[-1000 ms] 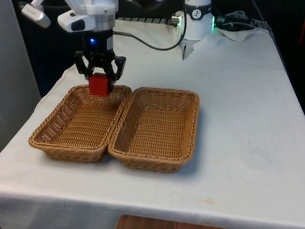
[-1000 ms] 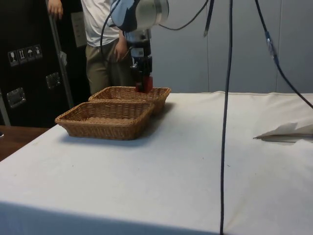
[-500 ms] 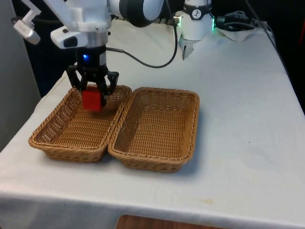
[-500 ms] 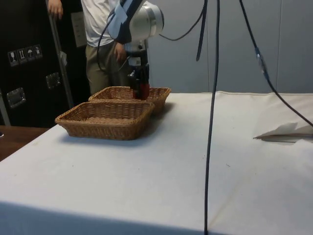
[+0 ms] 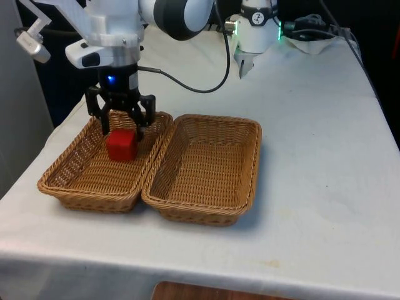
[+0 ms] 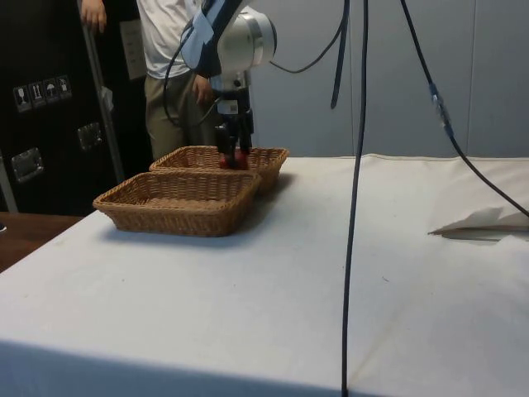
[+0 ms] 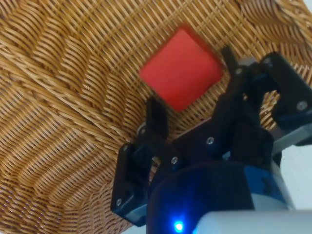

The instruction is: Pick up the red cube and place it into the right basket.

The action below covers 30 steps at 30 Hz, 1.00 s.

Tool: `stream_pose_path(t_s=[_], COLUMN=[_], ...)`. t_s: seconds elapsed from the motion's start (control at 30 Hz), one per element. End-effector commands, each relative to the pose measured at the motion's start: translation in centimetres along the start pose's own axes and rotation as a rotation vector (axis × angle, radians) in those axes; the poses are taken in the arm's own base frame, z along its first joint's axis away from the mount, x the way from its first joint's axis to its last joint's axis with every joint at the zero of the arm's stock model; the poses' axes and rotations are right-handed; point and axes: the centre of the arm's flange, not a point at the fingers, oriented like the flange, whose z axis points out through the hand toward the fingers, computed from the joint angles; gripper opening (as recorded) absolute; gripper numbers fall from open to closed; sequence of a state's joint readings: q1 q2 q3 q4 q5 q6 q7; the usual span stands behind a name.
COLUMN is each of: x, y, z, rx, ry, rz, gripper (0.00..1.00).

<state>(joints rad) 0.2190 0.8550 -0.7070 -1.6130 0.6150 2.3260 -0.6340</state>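
The red cube (image 5: pixel 121 145) is inside the wicker basket (image 5: pixel 75 187) on the front view's left, near its far end. My gripper (image 5: pixel 120 127) hangs just above the cube, open, its fingers apart and off the cube's sides. In the wrist view the cube (image 7: pixel 181 68) is on the basket's weave (image 7: pixel 58 97) between the two spread fingers (image 7: pixel 156 114) without touching them. From the side, the gripper (image 6: pixel 227 157) reaches down into the farther basket (image 6: pixel 269 157), and a bit of the red cube (image 6: pixel 240 155) shows over the rim.
A second wicker basket (image 5: pixel 194 214) sits against the first, on the front view's right, with nothing in it. A person (image 6: pixel 173 66) stands behind the baskets in the side view. A black cable (image 6: pixel 355 207) hangs down over the table.
The gripper carried the cube towards the front view's left and lower over the basket, then opened. The cube has left the fingers and dropped into the basket.
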Motion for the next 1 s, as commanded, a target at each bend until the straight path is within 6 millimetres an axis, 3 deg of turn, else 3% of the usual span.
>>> stream_pose_path(t_s=[0.0, 0.07, 0.1, 0.13, 0.17, 0.4, 0.7, 0.73, 0.97], x=[0.0, 0.0, 0.0, 0.0, 0.0, 0.0, 0.6, 0.5, 1.5], y=[0.1, 0.0, 0.1, 0.1, 0.1, 0.0, -0.3, 0.0, -2.6], z=[0.1, 0.0, 0.1, 0.1, 0.1, 0.0, -3.6, -3.2, -6.0], rx=[0.007, 0.001, 0.007, 0.008, 0.008, 0.001, 0.012, 0.017, 0.010], ry=[-0.002, -0.001, -0.002, -0.002, -0.002, -0.002, 0.008, 0.012, 0.014], rz=[0.000, 0.000, 0.000, 0.000, 0.000, 0.000, -0.005, -0.005, -0.015], gripper=[0.61, 0.80, 0.80, 0.97, 1.00, 1.00, 1.00, 1.00, 1.00])
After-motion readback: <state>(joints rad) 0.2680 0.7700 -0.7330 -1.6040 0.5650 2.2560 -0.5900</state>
